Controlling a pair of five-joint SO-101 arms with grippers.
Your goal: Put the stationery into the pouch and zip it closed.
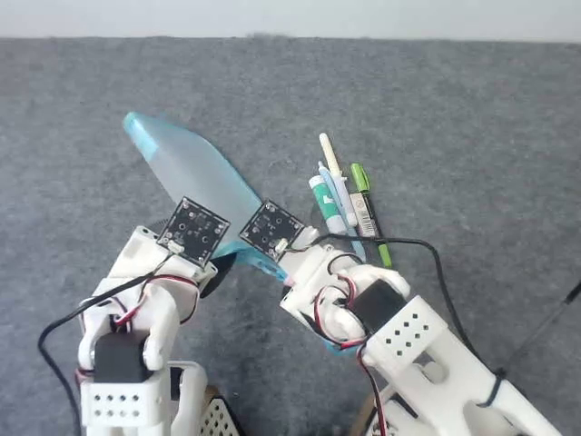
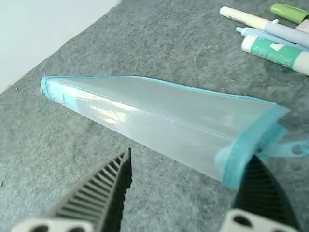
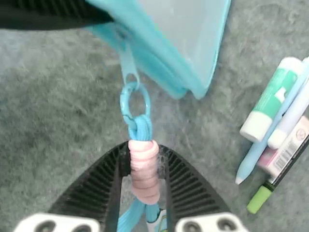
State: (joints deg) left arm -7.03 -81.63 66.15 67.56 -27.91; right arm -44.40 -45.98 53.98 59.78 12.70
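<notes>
Now right jaws clamped on pink charm (image 3: pixel 143 166); left jaws wide apart at pouch (image 2: pixel 159 121) end; pen (image 3: pixel 284 151) barcode unreadable.

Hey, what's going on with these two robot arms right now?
The right gripper is shut on the pink zipper pull of the blue pouch. The left gripper is open at the pouch's zipper end. The stationery, pens and a glue stick, lies on the grey mat beside the pouch, not yet inside.

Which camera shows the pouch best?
Left wrist view: the pouch shows nearly whole. In the high view arms cover its near end; the right wrist view catches one corner and the zipper pull.
</notes>
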